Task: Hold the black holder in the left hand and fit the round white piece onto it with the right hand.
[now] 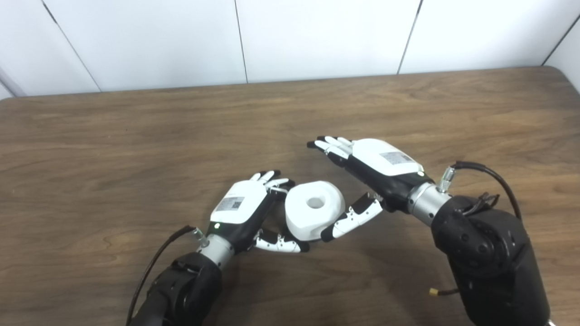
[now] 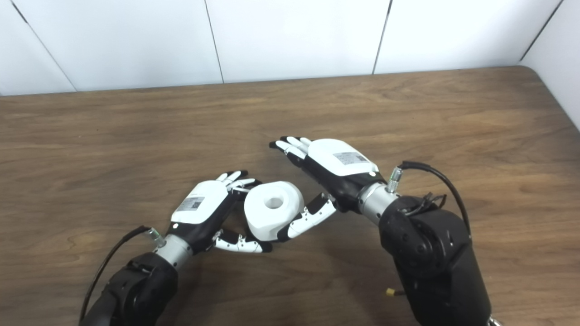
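White wall panels stand behind a brown wood-grain tabletop (image 1: 136,136) seen from above. At lower left, the left hand (image 1: 244,208) is curled around the near and left sides of the round white piece (image 1: 315,209), a thick ring with a centre hole; the black holder is hidden, so it cannot be told whether it sits inside that grasp. Just right of the ring, the right hand (image 1: 376,167) holds nothing, fingers spread wide, its thumb touching or nearly touching the ring's right edge. The fitting step looks close to done or just finished. Next, the seating probably needs confirming before either hand lets go.
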You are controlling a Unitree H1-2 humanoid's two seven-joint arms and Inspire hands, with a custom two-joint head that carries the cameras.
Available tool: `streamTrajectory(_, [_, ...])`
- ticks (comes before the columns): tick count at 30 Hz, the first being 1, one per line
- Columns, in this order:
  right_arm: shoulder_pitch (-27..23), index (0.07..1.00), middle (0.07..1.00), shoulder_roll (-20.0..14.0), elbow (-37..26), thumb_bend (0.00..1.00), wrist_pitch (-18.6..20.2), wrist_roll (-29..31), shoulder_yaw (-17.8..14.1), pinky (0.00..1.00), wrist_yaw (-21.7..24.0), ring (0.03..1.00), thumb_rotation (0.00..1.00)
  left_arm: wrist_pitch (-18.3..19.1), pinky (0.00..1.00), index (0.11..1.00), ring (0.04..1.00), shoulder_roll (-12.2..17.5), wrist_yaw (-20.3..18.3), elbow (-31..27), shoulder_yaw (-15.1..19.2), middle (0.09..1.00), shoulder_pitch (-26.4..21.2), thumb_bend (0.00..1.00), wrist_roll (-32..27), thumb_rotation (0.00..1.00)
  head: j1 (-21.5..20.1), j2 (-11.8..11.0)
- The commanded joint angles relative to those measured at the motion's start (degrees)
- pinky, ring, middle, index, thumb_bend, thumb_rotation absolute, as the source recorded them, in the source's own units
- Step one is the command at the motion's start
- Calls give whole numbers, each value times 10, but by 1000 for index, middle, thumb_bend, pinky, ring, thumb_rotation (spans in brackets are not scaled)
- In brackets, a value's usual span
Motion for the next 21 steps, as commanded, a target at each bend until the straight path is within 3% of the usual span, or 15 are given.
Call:
streamTrajectory(1, [-21, 992, 1000, -4, -18, 1000, -2, 4, -7, 1000, -8, 1000, 459, 33, 1000, 935, 993, 19, -66, 26, -16, 936, 29, 920, 21, 263, 0, 1])
streamTrajectory(21, [-22, 991, 1000, -5, -8, 1000, -2, 13, -12, 1000, -18, 1000, 463, 53, 1000, 967, 986, 26, -85, -27, 2, 956, 40, 964, 9, 297, 5, -3])
